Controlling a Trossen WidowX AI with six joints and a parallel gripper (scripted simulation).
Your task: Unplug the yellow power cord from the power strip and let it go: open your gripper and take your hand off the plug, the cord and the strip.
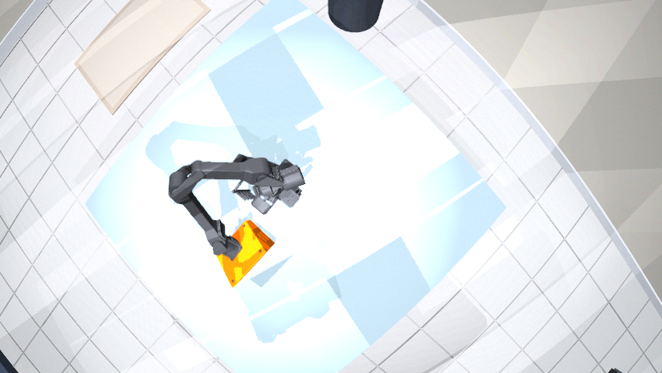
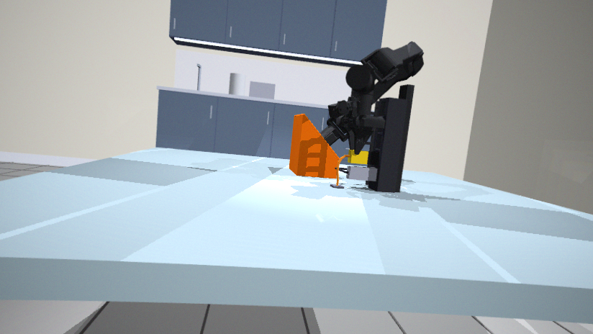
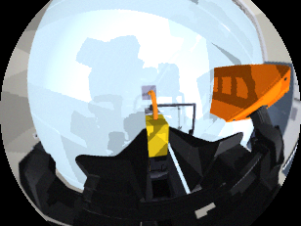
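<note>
An orange wedge-shaped block (image 2: 311, 151) stands upright on my pale blue counter (image 2: 207, 224); seen from above it sits between seven and eight o'clock. Behind, dark blue cabinets (image 2: 215, 124) carry a white cylinder (image 2: 237, 83) and grey box (image 2: 261, 90)

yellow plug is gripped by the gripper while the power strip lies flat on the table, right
Not quite. The gripper is shut on the yellow plug, but the power strip does not lie flat: the exterior view shows it standing upright on the table, with the plug against its face.
</note>
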